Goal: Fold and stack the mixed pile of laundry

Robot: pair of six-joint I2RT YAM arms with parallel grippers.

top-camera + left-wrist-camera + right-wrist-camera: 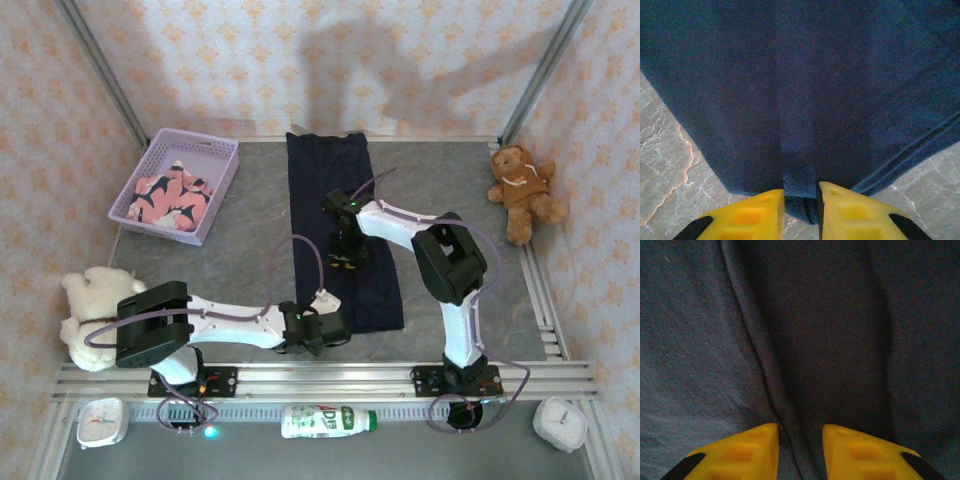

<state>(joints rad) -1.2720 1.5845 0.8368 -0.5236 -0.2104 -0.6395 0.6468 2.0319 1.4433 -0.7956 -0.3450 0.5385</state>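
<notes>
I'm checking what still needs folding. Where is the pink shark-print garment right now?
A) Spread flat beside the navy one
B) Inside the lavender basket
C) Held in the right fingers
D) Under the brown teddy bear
B: the pink shark-print garment lies bunched inside the lavender basket at the far left, well apart from the navy garment.

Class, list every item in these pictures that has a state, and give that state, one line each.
navy garment, spread flat in a long strip on the table.
shark-print garment, crumpled in the basket.
left gripper, shut on the navy garment's near edge.
right gripper, shut on a ridge of the navy garment.
bottle, lying on its side.
</notes>
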